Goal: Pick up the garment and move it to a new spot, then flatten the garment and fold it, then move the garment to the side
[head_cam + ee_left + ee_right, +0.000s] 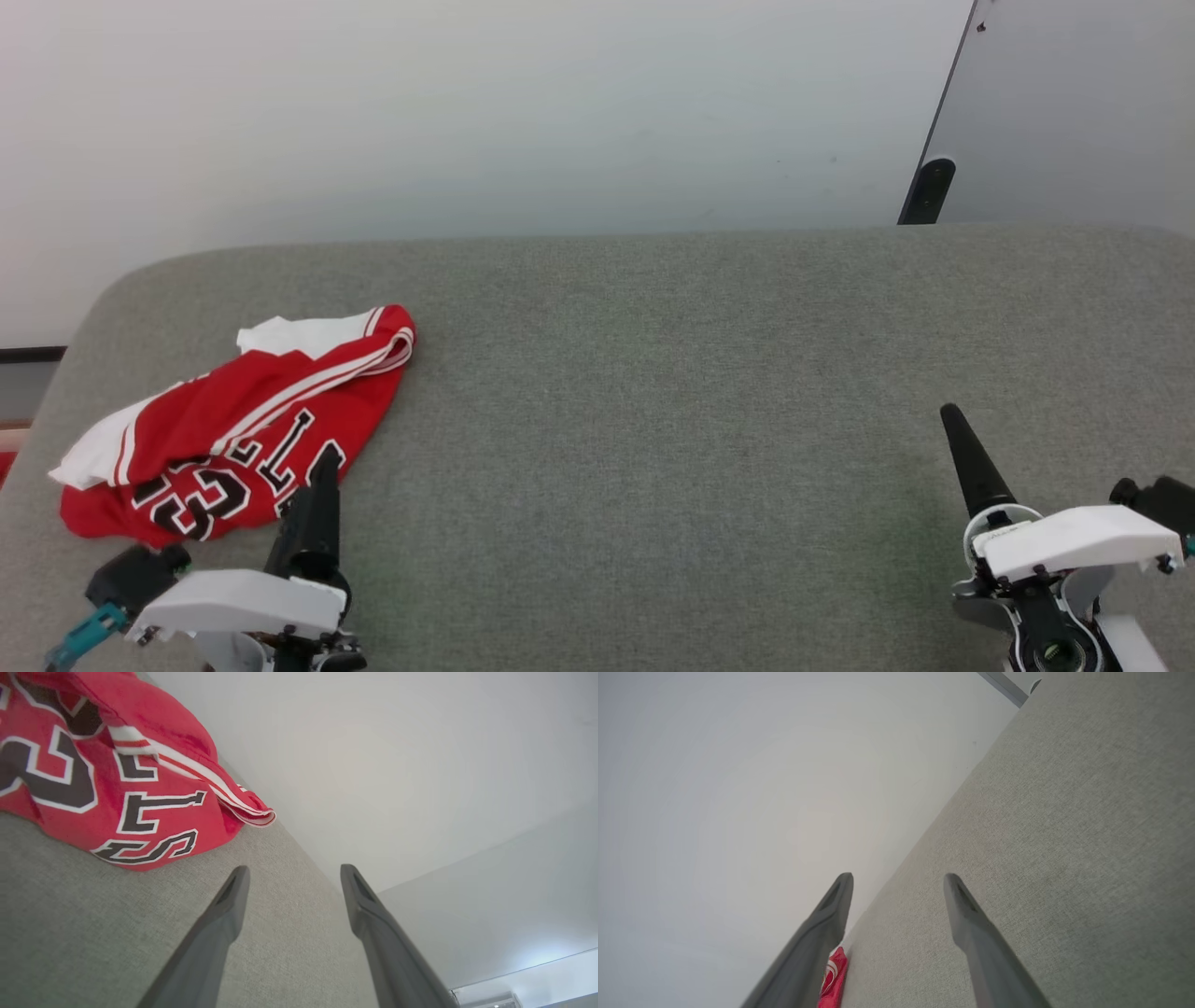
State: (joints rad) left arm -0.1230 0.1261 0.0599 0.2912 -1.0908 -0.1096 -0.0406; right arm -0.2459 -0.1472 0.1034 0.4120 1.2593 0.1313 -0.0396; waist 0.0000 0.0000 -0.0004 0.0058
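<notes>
The garment (233,425), a red jersey with white sleeves, striped trim and black white-outlined letters and digits, lies crumpled at the left end of the grey surface (653,373). My left gripper (317,467) hovers at its near right edge, open and empty. In the left wrist view the garment (107,765) fills the upper left, just beyond the spread fingers of the left gripper (292,872). My right gripper (957,415) sits far off at the lower right, open with nothing in it. The right wrist view shows the right gripper (899,879) over bare fabric, and a strip of the garment (833,975) by one finger.
A pale wall (467,112) rises behind the grey surface. A dark-edged panel (1074,103) and a black bracket (929,191) stand at the back right. The surface's rounded left edge (56,373) runs close to the garment.
</notes>
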